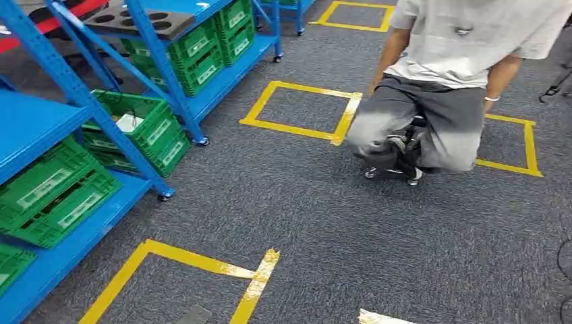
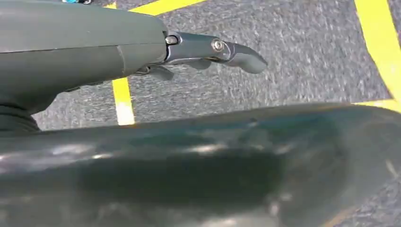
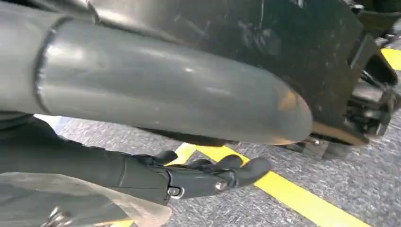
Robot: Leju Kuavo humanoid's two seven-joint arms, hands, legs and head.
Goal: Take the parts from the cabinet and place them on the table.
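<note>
The cabinet (image 1: 88,101), a run of blue steel shelving, stands along the left of the head view, its shelves running away from the robot toward the top of the picture. On its low shelves sit green plastic crates (image 1: 50,196); at least six show, several stacked in twos, their long sides lying along the shelf edge. One open crate (image 1: 138,118) in the middle bay holds a single white part (image 1: 128,123), too small to tell which way it points. On a higher shelf a dark tray (image 1: 138,20) with round holes lies flat, its long axis slanting across the shelf toward the right. The grey carpet (image 1: 303,223) carries five squares of yellow tape (image 1: 303,108), two of them cut by the picture's edge. One person (image 1: 445,67) in a pale shirt and grey trousers sits low on a wheeled stool (image 1: 398,165), over the tape between two of the squares, well apart from the shelving. The left hand (image 2: 213,52) hangs above carpet and tape in its wrist view, fingers (image 2: 246,59) stretched out and grasping nothing. The right hand (image 3: 203,177) likewise hangs over a yellow tape line, its fingers (image 3: 253,168) loosely released and a little curved, with nothing between them
</note>
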